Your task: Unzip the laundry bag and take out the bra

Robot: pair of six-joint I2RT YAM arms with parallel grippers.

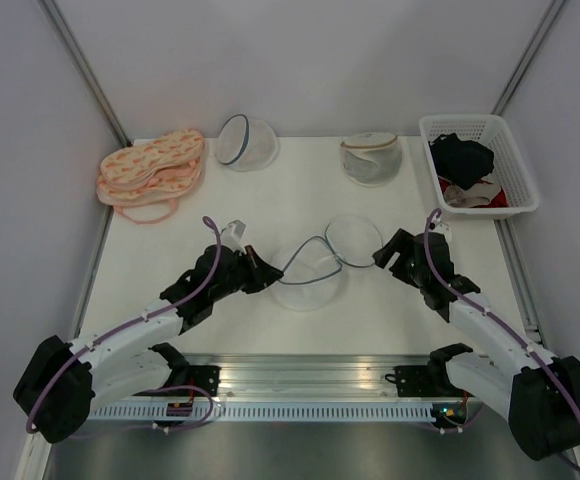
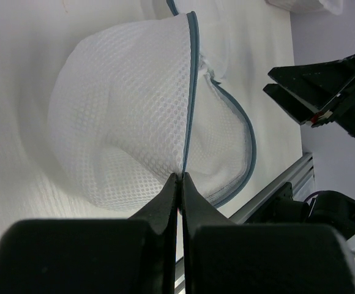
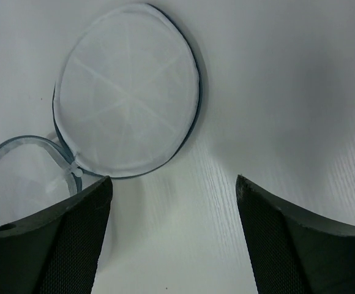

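Halves of the laundry bag (image 1: 315, 270) lie spread open near the middle of the worktop (image 1: 270, 200), joined at one side. The deeper dome of white mesh sits toward the left arm. The flatter round half, with thin ribs crossing it, lies toward the right arm. The left tool (image 1: 266, 275) is pinched closed on the bag's grey-blue zipper rim (image 2: 193, 92). In the left wrist view its two fingers meet at the tips, right where the rim runs down the side of the dome. The right tool (image 1: 380, 252) is open and holds nothing. Its fingers sit wide apart just beside the flat half, and in the right wrist view that half lies between and beyond them.

The bra (image 1: 462, 155), black and crumpled, lies in the white basket (image 1: 522, 170) at the far right corner, well apart from the bag. It rests on top of pale and red garments there. Along the far edge stand a mesh dome with a dark rim (image 1: 246, 140) and another with a beige rim (image 1: 370, 158). Pink patterned garments (image 1: 152, 170) lie at the far left.
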